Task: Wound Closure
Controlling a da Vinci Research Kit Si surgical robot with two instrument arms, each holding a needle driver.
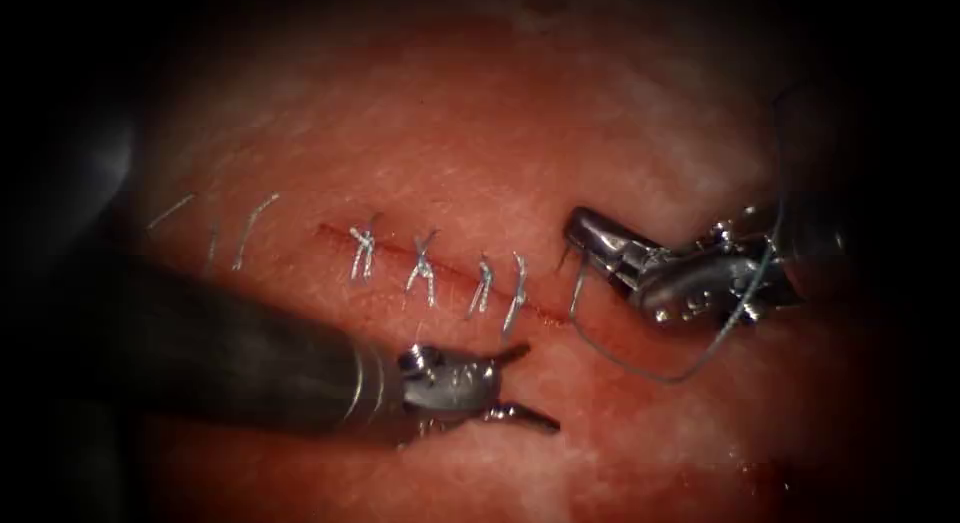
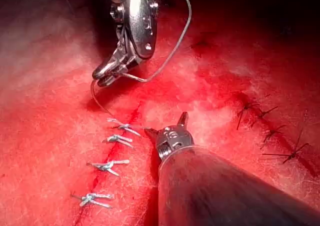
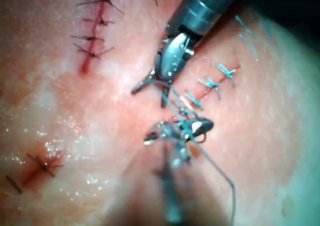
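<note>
Four tied stitches [image 1: 435, 270] cross the cut [image 1: 455, 273] in the tissue [image 1: 480, 133]. We see the right pincer [image 1: 578, 233] pinching the needle [image 1: 575, 283], which curves down just beyond the cut's right end, thread [image 1: 700, 358] trailing. Our left pincer [image 1: 535, 383] is spread below the cut, holding nothing.

The pale pink, glistening slab of pork tissue [image 1: 480, 133] carries a thin red cut [image 1: 450, 268] running across it, crossed by four knotted pale-blue stitches [image 1: 425, 268] with short cut ends sticking up. At the cut's right end a fine grey thread [image 1: 640, 373] hangs from the needle in the right pincer, sweeps down in a slack loop over the surface right of the cut, and climbs away. The curved needle can be made out.
</note>
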